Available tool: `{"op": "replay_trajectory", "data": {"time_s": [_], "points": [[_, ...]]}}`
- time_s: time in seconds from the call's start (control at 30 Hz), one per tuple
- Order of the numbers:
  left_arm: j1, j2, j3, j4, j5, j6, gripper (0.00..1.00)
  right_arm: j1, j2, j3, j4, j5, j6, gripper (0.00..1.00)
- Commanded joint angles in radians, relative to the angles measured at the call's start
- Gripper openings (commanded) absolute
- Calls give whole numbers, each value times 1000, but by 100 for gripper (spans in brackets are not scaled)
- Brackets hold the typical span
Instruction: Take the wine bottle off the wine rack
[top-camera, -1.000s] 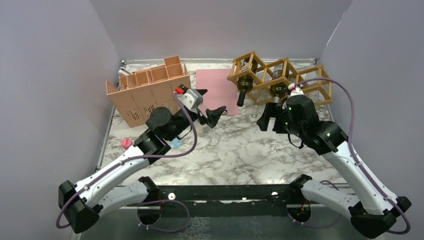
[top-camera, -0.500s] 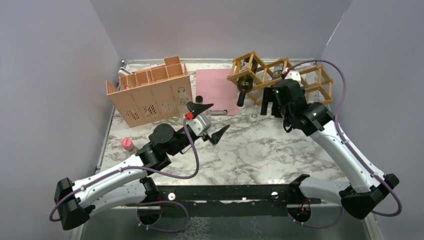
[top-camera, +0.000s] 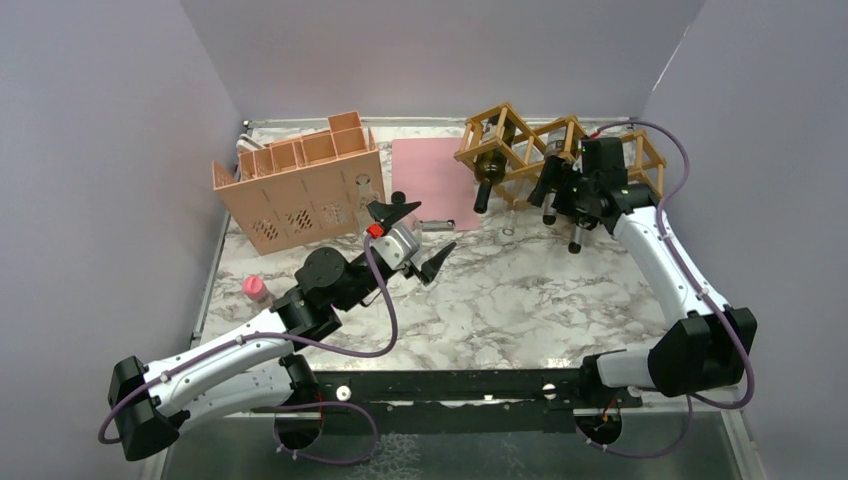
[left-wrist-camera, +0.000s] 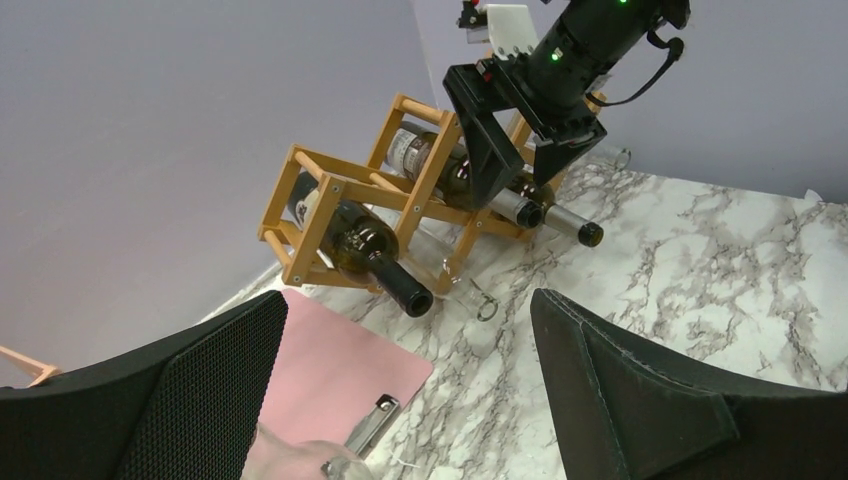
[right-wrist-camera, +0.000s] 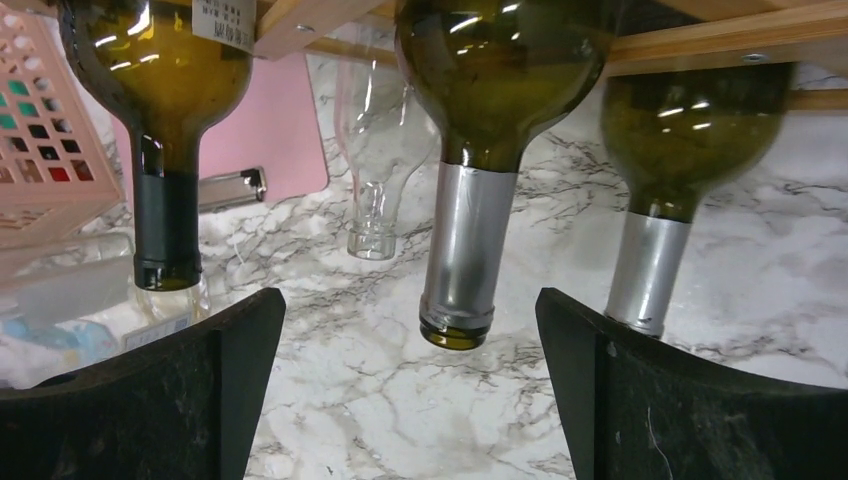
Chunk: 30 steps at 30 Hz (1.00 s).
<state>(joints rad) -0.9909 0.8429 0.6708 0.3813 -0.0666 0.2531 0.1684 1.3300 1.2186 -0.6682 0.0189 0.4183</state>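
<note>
The wine bottle (right-wrist-camera: 465, 250) with the silver neck lies on its side in the middle cell of the wine rack (left-wrist-camera: 330, 180), at the far right of the tabletop (top-camera: 480, 300). Its fat green body is inside the wooden sticks and only its neck pokes out toward the arms. A black-capped bottle (right-wrist-camera: 165, 200) lies in the cell on one side, and another silver-necked bottle (right-wrist-camera: 640, 265) on the other.

The right end effector (right-wrist-camera: 408, 300) is right in front of the rack, and its fingers are spread wide. The silver neck sits between them, and nothing is gripped yet. The left end effector (left-wrist-camera: 410, 330) is wide too and holds nothing – it hangs well away from the rack, over the middle of the tabletop.

The bottle is glass, so it is hard and smooth and will likely slip if held softly. It looks heavy, and it would break if dropped. The neck is the only part to grab, since the sticks hide the rest. I think a firm squeeze on the silver part is best, then a straight pull out of the cell – the big heavy end may dip down once it leaves the wood
</note>
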Motion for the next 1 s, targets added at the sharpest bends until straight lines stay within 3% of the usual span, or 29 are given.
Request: {"op": "replay_trajectory", "data": {"time_s": [0.0,0.17,0.97], "points": [[-8,-3,-10,34,-26,11,99,-17,14,-30,90,-114,10,100],[-11,-5,-6,34,-6,-1,99,-22,20,-78,114,-44,1,99],[-12,12,-14,42,-17,5,99,-24,73,-170,287,-2,37,70]]}}
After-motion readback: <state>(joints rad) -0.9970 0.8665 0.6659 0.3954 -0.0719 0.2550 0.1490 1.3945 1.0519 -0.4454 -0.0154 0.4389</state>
